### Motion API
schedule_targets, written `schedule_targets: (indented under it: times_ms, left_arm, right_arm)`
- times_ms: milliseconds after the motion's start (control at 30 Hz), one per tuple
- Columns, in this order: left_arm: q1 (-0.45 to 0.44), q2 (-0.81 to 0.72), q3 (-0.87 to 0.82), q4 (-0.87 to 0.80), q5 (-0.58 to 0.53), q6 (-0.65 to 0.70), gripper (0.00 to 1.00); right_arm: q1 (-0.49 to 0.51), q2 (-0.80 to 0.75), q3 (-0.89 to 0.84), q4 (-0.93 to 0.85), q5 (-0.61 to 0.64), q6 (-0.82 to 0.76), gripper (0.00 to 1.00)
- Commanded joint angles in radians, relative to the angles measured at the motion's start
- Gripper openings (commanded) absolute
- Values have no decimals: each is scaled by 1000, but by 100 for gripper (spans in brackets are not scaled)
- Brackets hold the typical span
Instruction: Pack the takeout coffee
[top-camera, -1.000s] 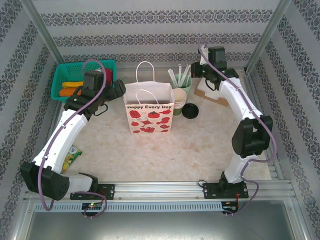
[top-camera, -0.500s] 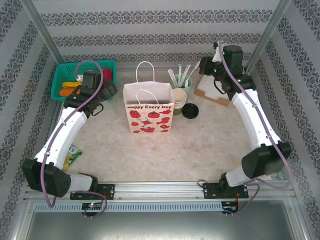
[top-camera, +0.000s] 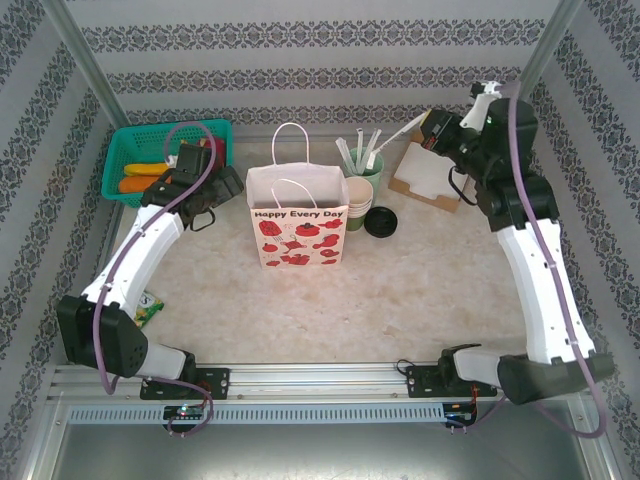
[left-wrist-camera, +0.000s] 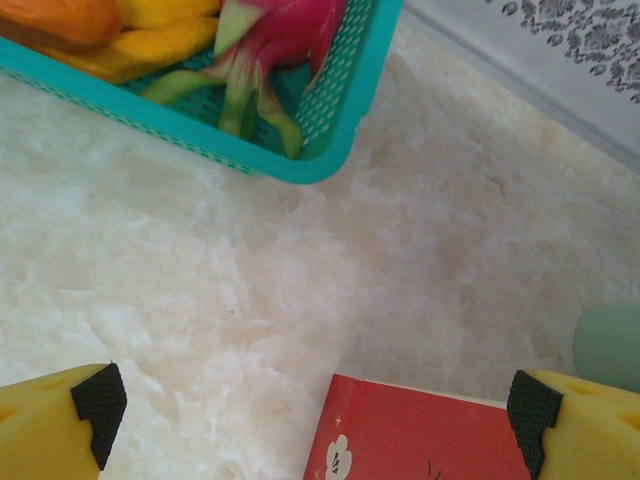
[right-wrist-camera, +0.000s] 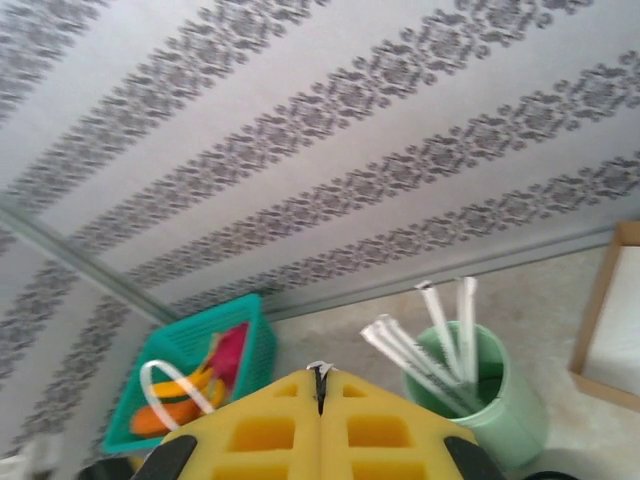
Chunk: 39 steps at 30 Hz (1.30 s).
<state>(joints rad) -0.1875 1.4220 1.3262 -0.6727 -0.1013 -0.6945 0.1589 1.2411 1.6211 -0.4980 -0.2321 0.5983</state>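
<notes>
Left of paper bag (top-camera: 297, 228): teal basket (top-camera: 113, 160) with fruit (top-camera: 138, 184). Right of bag: mint-green cup (top-camera: 371, 168) with straws (top-camera: 359, 150), stacked cups (top-camera: 359, 197), loose black cup lid. Jaws spread on left gripper (left-wrist-camera: 315, 400), pressed together on right gripper (right-wrist-camera: 320, 395).

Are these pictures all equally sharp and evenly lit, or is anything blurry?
Top external view: even, soft light, no glare, the paper bag sharp. Left wrist view: the basket is crisp; the left pincer looks slightly soft. Right wrist view: tilted, so the wallpaper stripes slant; the right pincer and straw cup are a little hazy.
</notes>
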Motion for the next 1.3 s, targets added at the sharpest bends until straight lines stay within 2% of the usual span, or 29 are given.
schedule_targets:
  times_ms: [0,200,333,500,733,967,1267]
  left_arm:
    - [11,21,-9,-6,36,-26,100]
    - [12,43,-2,-1,75,-26,100]
    - [11,48,-4,9,101,-32,100]
    - [10,49,-7,4,113,-33,100]
    - [10,51,-1,4,139,-34,100]
    - [10,46,-5,-1,140,-38,100]
    - [10,46,-2,-5,138,-41,100]
  right_arm:
    - [2,-56,2,54,-145,53,0]
    - [92,-10,-7,126,-309,8,0]
    - [201,50,-21,171,-276,-99,0]
    - [278,114,-50,232,-275,-155,0]
    - [346,213,-142,380,-282,-188,0]
    - [383,322,-160,444,-297,-261,0]
    - [417,446,-146,433,-358,-376,0]
